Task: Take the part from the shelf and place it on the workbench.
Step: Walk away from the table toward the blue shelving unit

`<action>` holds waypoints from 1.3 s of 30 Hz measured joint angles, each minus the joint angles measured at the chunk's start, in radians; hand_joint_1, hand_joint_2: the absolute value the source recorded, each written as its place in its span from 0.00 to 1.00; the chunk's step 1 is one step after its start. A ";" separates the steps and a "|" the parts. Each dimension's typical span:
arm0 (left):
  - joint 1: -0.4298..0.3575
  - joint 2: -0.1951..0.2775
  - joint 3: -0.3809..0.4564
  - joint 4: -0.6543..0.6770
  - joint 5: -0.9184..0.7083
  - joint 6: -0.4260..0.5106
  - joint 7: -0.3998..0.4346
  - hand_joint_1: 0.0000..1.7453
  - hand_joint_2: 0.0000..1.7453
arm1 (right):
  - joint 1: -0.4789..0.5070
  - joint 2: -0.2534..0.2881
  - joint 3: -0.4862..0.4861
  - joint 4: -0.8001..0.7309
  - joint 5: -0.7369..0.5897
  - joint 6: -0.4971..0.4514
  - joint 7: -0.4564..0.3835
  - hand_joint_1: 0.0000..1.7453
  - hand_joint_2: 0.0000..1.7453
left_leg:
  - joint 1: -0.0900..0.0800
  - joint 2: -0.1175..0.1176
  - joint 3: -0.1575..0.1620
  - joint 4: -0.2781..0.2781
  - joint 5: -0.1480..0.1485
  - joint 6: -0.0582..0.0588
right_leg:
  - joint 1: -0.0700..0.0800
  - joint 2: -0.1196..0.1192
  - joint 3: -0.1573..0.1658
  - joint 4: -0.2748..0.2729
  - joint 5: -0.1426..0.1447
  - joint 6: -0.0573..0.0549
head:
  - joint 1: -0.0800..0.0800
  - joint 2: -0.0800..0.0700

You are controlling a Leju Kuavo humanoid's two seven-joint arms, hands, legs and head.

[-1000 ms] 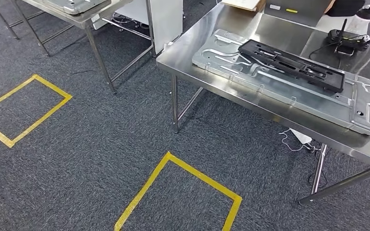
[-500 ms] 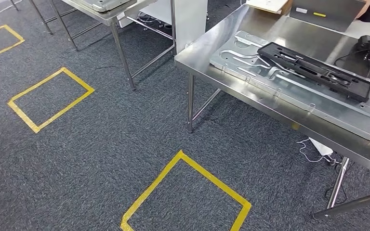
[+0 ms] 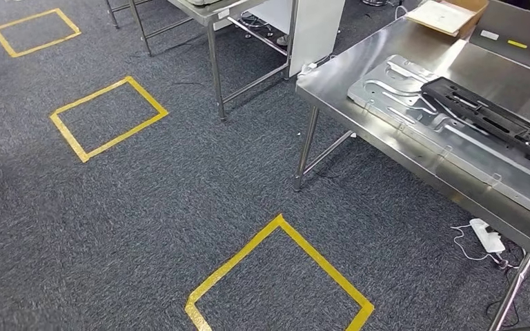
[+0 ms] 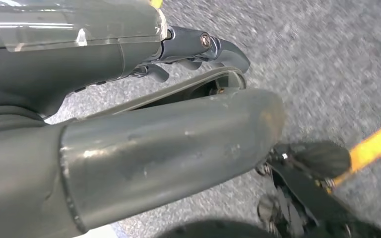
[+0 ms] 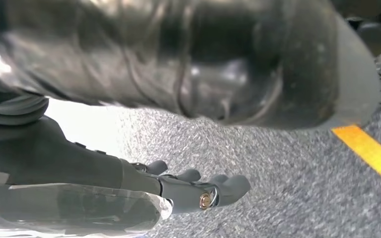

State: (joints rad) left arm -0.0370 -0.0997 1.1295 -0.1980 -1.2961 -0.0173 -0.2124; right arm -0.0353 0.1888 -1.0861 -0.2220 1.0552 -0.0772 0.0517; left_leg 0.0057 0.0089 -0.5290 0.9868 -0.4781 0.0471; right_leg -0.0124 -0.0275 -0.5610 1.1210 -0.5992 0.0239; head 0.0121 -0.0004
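Note:
A black slotted part (image 3: 497, 121) lies on a silvery stamped metal plate (image 3: 400, 93) on the steel workbench (image 3: 338, 76) at the right of the head view. My left hand (image 4: 168, 144) hangs over the grey carpet, its fingers (image 4: 198, 44) stretched out and apart from the thick thumb, with nothing in it. My right hand (image 5: 188, 64) hangs the same way, its dark fingers (image 5: 203, 191) straight and holding nothing. Both hands are far from the workbench.
A second steel table (image 3: 214, 10) and a white panel (image 3: 314, 27) stand at the back. A cardboard box (image 3: 448, 15) sits on the bench's far side. Yellow tape squares (image 3: 279, 276) (image 3: 107, 114) mark the carpet. A white power strip (image 3: 486, 236) lies under the bench.
The whole picture has shifted right: the camera has turned left. More floor and another tape square now show at the left. The things on the bench have not moved.

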 joint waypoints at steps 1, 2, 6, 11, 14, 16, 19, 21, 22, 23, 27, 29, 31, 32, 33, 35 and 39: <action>-0.001 0.000 0.000 0.000 -0.001 0.000 -0.001 0.00 0.00 | 0.001 0.000 0.000 0.000 0.001 0.000 0.000 0.00 0.00 | -0.002 -0.009 -0.004 0.001 0.002 0.004 | 0.000 0.016 -0.034 0.071 -0.036 0.001 | 0.000 0.000; -0.001 0.000 0.000 0.000 -0.002 0.001 -0.003 0.00 0.00 | 0.001 0.000 0.000 0.000 0.002 0.000 0.001 0.00 0.00 | -0.004 -0.020 -0.007 0.002 0.003 0.006 | -0.001 0.022 -0.063 0.132 -0.058 0.001 | 0.000 0.000; -0.001 0.000 0.000 0.000 -0.002 0.001 -0.005 0.00 0.00 | 0.002 0.000 0.000 0.000 0.005 0.000 0.003 0.00 0.00 | -0.010 -0.070 -0.008 0.009 0.003 0.006 | 0.000 0.045 -0.029 0.046 0.034 -0.010 | 0.000 0.000; -0.002 -0.002 0.000 0.000 -0.002 0.001 -0.007 0.00 0.00 | 0.000 -0.002 0.000 0.000 0.009 0.000 0.007 0.00 0.00 | -0.007 -0.125 -0.027 0.018 0.006 -0.016 | 0.002 0.096 0.033 -0.111 0.089 -0.030 | 0.000 0.000; 0.000 0.000 0.002 0.000 -0.003 0.001 -0.006 0.00 0.00 | -0.001 0.000 -0.001 0.001 0.013 -0.001 0.010 0.00 0.00 | -0.008 -0.085 -0.051 0.066 -0.026 -0.034 | -0.004 0.055 0.045 -0.132 0.097 -0.045 | -0.001 0.000; -0.002 0.000 0.002 0.000 -0.003 0.001 -0.006 0.00 0.00 | 0.002 0.001 -0.001 0.001 0.015 -0.001 0.010 0.00 0.00 | -0.002 -0.035 -0.108 0.184 -0.091 -0.045 | -0.003 0.026 0.048 -0.136 0.097 -0.052 | -0.002 0.000; -0.002 0.001 0.003 0.000 -0.003 0.002 -0.004 0.00 0.00 | 0.002 0.001 -0.001 0.002 0.017 0.000 0.010 0.00 0.00 | 0.011 -0.017 -0.162 0.296 -0.120 -0.060 | -0.003 -0.018 0.049 -0.133 0.091 -0.049 | -0.003 0.000; 0.000 0.002 0.004 0.000 -0.003 0.003 -0.002 0.00 0.00 | 0.000 0.003 -0.001 0.002 0.017 0.001 0.010 0.00 0.00 | 0.017 0.001 -0.103 0.190 -0.059 -0.066 | -0.007 -0.042 0.053 -0.128 0.084 -0.041 | -0.003 0.000; 0.000 0.002 0.005 0.000 -0.003 0.004 -0.002 0.00 0.00 | 0.000 0.004 -0.001 0.002 0.017 0.002 0.010 0.00 0.00 | 0.016 0.020 -0.065 0.120 -0.033 -0.066 | -0.007 -0.052 0.055 -0.124 0.079 -0.034 | -0.003 0.000; -0.001 0.002 0.005 0.000 -0.003 0.004 -0.002 0.00 0.00 | -0.001 0.004 -0.001 0.002 0.017 0.002 0.010 0.00 0.00 | 0.014 0.034 -0.036 0.065 -0.015 -0.062 | -0.006 -0.061 0.058 -0.121 0.075 -0.028 | -0.002 0.000; 0.001 0.002 0.006 0.000 -0.004 0.004 0.000 0.00 0.00 | -0.009 0.005 -0.001 0.003 0.017 0.002 0.010 0.00 0.00 | 0.007 0.026 -0.025 0.025 -0.005 -0.036 | -0.005 -0.081 0.065 -0.119 0.069 -0.002 | -0.001 0.000; 0.002 0.002 0.006 0.000 -0.004 0.004 0.000 0.00 0.00 | -0.011 0.005 -0.001 0.003 0.017 0.003 0.011 0.00 0.00 | 0.009 0.010 -0.023 0.018 0.001 -0.020 | -0.010 -0.046 0.054 -0.084 0.038 0.006 | -0.001 0.000; 0.000 0.002 0.006 0.000 -0.006 0.004 0.001 0.00 0.00 | -0.008 0.005 -0.001 0.003 0.017 0.005 0.012 0.00 0.00 | 0.007 -0.008 -0.024 0.015 0.005 -0.010 | -0.010 0.005 0.000 0.031 -0.030 0.006 | -0.001 0.000; 0.000 0.002 0.006 0.000 -0.006 0.004 0.002 0.00 0.00 | -0.006 0.005 -0.001 0.003 0.017 0.005 0.012 0.00 0.00 | 0.004 -0.019 -0.026 0.016 0.005 -0.007 | -0.009 0.017 -0.036 0.102 -0.060 0.005 | -0.001 0.000; -0.001 0.002 0.006 0.000 -0.006 0.004 0.002 0.00 0.00 | -0.005 0.005 -0.001 0.003 0.018 0.005 0.013 0.00 0.00 | 0.001 -0.031 -0.027 0.017 0.006 -0.005 | -0.009 0.022 -0.065 0.156 -0.074 0.002 | -0.001 0.000; -0.001 0.002 0.006 0.000 -0.007 0.004 0.004 0.00 0.00 | -0.005 0.005 -0.001 0.004 0.018 0.005 0.013 0.00 0.00 | -0.005 -0.059 -0.025 0.019 0.006 -0.003 | -0.006 0.028 -0.071 0.150 -0.036 -0.006 | -0.001 0.000; -0.003 0.000 0.006 0.000 -0.007 0.003 0.005 0.00 0.00 | -0.002 0.004 -0.001 0.004 0.019 0.005 0.014 0.00 0.00 | -0.007 -0.110 -0.027 0.025 0.005 -0.009 | 0.002 0.103 0.022 -0.081 0.085 -0.033 | -0.001 0.000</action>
State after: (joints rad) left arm -0.0397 -0.1001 1.1360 -0.1980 -1.3035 -0.0140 -0.2076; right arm -0.0377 0.1926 -1.0868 -0.2182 1.0739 -0.0718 0.0656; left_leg -0.0012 -0.1008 -0.5562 1.0116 -0.4735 0.0381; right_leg -0.0106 0.0759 -0.5392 1.0399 -0.5144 -0.0088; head 0.0112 -0.0004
